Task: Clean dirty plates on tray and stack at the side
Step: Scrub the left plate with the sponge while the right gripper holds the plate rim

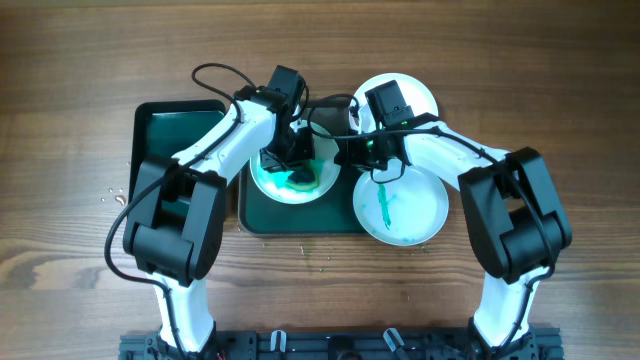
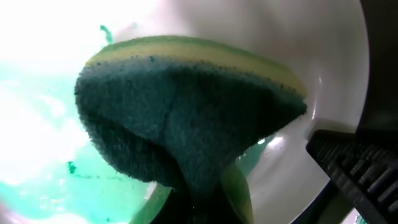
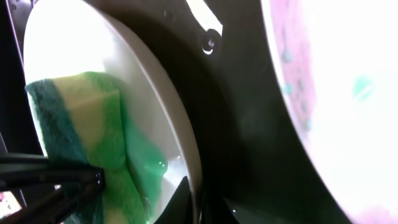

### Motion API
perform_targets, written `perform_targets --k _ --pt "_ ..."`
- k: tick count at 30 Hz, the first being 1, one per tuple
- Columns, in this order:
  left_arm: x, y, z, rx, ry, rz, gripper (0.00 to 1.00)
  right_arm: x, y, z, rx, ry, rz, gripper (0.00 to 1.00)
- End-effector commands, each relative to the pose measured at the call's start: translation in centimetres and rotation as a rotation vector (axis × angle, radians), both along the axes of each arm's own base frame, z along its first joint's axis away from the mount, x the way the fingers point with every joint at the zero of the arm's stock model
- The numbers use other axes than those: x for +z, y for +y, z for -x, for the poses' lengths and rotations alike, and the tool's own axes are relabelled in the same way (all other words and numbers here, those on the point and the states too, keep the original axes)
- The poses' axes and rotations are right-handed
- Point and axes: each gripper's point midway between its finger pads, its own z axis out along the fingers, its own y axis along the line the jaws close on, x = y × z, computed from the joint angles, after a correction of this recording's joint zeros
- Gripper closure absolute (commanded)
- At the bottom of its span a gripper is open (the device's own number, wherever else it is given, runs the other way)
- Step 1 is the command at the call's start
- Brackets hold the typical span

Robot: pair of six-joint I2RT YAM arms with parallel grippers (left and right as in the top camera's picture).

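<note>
A white plate [image 1: 268, 180] smeared green lies on the dark green tray [image 1: 300, 220]. My left gripper [image 1: 295, 166] is shut on a yellow-and-green sponge [image 2: 186, 118] that presses onto this plate [image 2: 323, 56]. From the right, my right gripper [image 1: 342, 152] is shut on the plate's rim [image 3: 180, 124], one jaw on each side of it. The sponge [image 3: 81, 124] shows inside the plate in the right wrist view. A second plate [image 1: 405, 210] with a green streak sits on the table right of the tray. A plain white plate [image 1: 415, 92] lies behind it, partly under my right arm.
A smaller dark green tray [image 1: 180, 135] stands left of the main tray, partly under my left arm. Both arms reach in over the tray's left and right edges. Cables loop over the back of the tray. Bare wooden table [image 1: 560, 100] surrounds everything.
</note>
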Motion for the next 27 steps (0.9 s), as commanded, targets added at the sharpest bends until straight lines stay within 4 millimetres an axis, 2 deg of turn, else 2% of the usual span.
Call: perform_targets --k 1,5,11,15,20,27 --pt "-0.4 -0.7 0.4 -0.006 0.026 0.033 0.96 -1.8 0.1 0.6 -0.025 0.054 0.022 0.96" --pt "-0.3 0.2 -0.1 -0.046 0.003 -0.001 0.96 -2.3 -0.8 1.4 -0.026 0.089 0.062 0.96" --pt "0.0 3.2 -1.0 -0.066 -0.024 -0.111 0.96 -1.9 -3.3 1.5 -0.045 0.061 0.198 0.96" --pt "0.5 3.5 -1.9 -0.171 -0.068 -0.109 0.96 -1.5 -4.1 1.9 -0.022 0.045 0.242 0.96" --pt "0.5 3.7 -2.2 -0.315 -0.107 -0.125 0.96 -2.1 -5.8 2.6 -0.002 0.056 0.338 0.96" --pt "0.4 3.2 -3.4 -0.317 -0.166 -0.124 0.96 -2.2 -5.9 2.9 0.046 0.044 0.348 0.96"
